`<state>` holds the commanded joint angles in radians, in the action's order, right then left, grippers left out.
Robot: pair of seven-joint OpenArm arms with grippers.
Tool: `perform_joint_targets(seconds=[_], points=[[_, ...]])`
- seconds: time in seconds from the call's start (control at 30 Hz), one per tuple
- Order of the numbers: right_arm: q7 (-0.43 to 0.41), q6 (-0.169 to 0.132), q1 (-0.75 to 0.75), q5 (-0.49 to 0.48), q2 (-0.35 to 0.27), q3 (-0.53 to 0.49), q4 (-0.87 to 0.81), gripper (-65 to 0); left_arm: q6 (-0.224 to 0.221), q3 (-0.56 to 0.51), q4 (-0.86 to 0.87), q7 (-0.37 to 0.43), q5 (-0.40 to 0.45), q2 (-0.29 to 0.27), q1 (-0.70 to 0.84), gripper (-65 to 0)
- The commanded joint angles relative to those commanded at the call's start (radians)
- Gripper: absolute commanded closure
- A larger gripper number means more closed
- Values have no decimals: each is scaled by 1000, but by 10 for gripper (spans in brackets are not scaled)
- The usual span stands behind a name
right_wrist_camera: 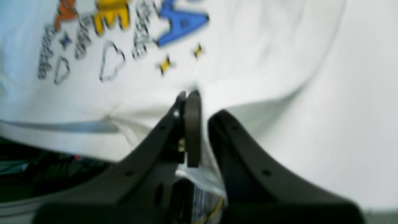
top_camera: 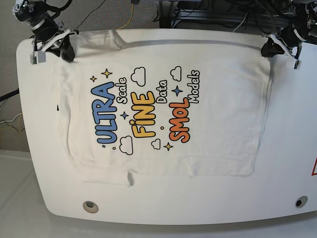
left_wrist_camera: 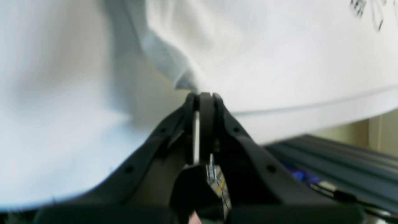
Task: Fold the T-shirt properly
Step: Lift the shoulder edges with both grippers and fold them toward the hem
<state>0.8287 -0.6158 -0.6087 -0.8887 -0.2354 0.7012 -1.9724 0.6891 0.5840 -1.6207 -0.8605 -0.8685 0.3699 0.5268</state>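
- Fingers of the left gripper [left_wrist_camera: 205, 95] were pressed together on a bunched corner of the T-shirt [left_wrist_camera: 279, 68]; the left wrist view showed white cloth rising from the tips in a narrow fold, with a stitched hem running off to the right.
- Fingers of the right gripper [right_wrist_camera: 196, 93] were clamped on a pinch of the same T-shirt [right_wrist_camera: 248, 62]; the cloth ran down between the two black pads, puckered at the tips, with blue, yellow and orange lettering beyond them on the left.
- T-shirt [top_camera: 163, 114]: white, short-sleeved, spread print side up across the white table [top_camera: 287, 163]. The words "ULTRA Scale FINE Data SMOL Models" ran sideways in blue, yellow and orange, among small clouds and stars.
- Garment edges: one long edge lay along the far side of the table, held at both far corners. The near edge was rumpled, with a small fold near its middle.
- Left gripper [top_camera: 271, 48] in the base view: at the far right corner of the cloth.
- Right gripper [top_camera: 62, 47] in the base view: at the far left corner, well apart from the other.
- Table: two round holes near its near edge, one at either end.
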Motion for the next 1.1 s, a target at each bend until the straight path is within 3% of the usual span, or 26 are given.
perform_joint_targets(seconds=[0.17, 0.43, 0.77, 0.9, 1.1], points=[[10, -7, 76, 6, -12, 1, 21, 0, 9, -1, -36, 0, 12, 1, -51, 0], [8, -9, 43, 20, -13, 2, 21, 0, 9, 9, -83, -10, 0, 1, -14, 0], [-4, -10, 33, 36, -10, 12, 9, 0, 9, 112, -148, -68, -6, -5, 15, 0], [-5, -14, 107, 43, -13, 10, 7, 0, 9, 171, -143, -108, -1, -17, -51, 0], [-6, -13, 148, 37, -13, 6, 20, 0, 9, 146, -139, -99, 1, -15, -94, 0]])
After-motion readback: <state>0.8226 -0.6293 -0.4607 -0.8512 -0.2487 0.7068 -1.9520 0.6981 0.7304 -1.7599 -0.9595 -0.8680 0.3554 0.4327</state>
